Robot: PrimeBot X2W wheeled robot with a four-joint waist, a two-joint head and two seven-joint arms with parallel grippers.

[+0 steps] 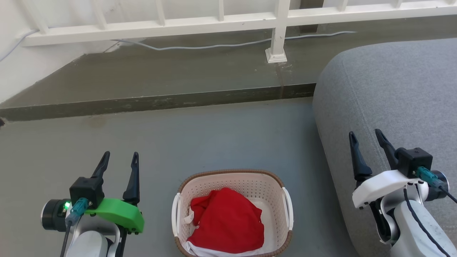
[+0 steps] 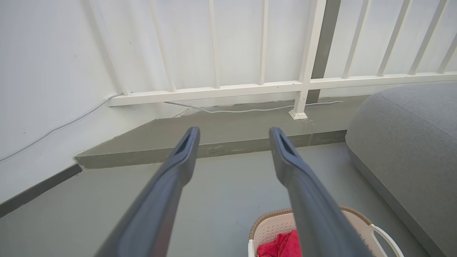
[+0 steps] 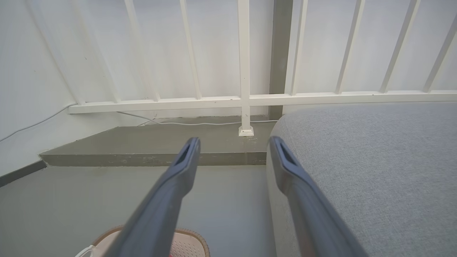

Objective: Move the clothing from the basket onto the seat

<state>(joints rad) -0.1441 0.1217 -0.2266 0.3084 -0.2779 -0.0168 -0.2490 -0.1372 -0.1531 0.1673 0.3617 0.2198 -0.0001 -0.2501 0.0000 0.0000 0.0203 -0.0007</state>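
The cream basket with its brown rim stands on the floor at the bottom centre of the head view. Red clothing lies bunched inside it, with a strip of white fabric showing beneath at the near edge. The grey seat fills the right side. My left gripper hangs open to the left of the basket, holding nothing. My right gripper is open over the seat's left edge, also empty. The left wrist view catches the basket and red cloth low down; the right wrist view shows the seat.
A raised concrete step runs across behind the basket, with a white railing and a pale cable beyond it. A white wall closes the left side. Grey floor lies between step and basket.
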